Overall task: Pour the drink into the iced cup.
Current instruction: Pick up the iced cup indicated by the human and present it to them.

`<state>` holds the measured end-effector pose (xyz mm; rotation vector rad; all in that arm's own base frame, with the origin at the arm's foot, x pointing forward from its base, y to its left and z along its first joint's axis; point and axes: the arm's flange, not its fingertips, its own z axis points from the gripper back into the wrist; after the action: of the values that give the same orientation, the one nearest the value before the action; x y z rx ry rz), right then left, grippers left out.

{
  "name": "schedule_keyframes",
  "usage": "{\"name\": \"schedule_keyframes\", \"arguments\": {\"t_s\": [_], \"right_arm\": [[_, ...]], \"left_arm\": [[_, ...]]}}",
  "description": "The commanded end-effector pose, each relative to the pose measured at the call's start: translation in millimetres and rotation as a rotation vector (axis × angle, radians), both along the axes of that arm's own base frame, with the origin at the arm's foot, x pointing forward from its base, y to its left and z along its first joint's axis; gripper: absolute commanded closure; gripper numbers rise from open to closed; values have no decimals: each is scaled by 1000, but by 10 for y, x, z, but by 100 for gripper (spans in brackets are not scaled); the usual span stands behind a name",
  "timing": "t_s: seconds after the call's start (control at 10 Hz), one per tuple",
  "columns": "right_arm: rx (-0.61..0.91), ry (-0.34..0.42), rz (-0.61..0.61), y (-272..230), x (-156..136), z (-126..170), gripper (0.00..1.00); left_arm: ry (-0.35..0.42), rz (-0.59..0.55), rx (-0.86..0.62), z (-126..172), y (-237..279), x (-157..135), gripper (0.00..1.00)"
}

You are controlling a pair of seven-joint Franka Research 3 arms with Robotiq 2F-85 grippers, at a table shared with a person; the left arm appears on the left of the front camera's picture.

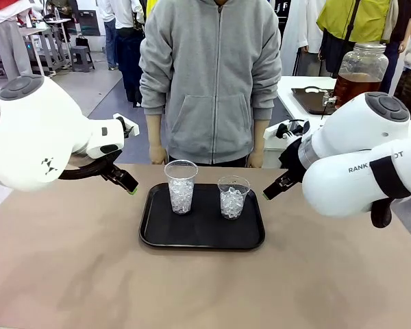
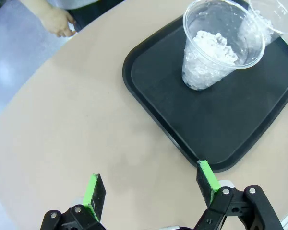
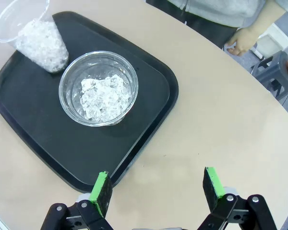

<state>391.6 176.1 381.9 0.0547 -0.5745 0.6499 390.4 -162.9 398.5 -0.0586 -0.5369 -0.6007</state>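
Observation:
Two iced cups stand on a black tray: a taller clear plastic cup on the left and a shorter clear glass on the right, both holding ice. The drink, amber-brown, sits in a big glass jar on a white table at the far right. My left gripper hovers open left of the tray, and its wrist view shows the open left gripper at the tray's edge, short of the plastic cup. My right gripper hangs open right of the tray; the right gripper is short of the glass.
A person in a grey hoodie stands at the far edge, hands hanging just beyond the table's rim. The tan table has free room in front of the tray. A dark tray lies beside the jar.

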Motion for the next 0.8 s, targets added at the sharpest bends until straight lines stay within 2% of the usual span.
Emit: {"name": "schedule_keyframes", "arguments": {"t_s": [0.0,0.2,0.5,0.6,0.7], "right_arm": [[0,0,0,0,0,0,0],[78,23,-15,-51,33,269,0],[264,99,-61,-288,112,689,0],[300,112,-94,-351,137,801,0],[376,155,-106,-427,166,901,0]], "left_arm": [[0,0,0,0,0,0,0],[-5,-17,-29,256,-12,41,0],[-14,1,-122,826,76,117,0],[15,9,-196,950,131,166,0],[50,36,-280,1040,228,238,0]]}}
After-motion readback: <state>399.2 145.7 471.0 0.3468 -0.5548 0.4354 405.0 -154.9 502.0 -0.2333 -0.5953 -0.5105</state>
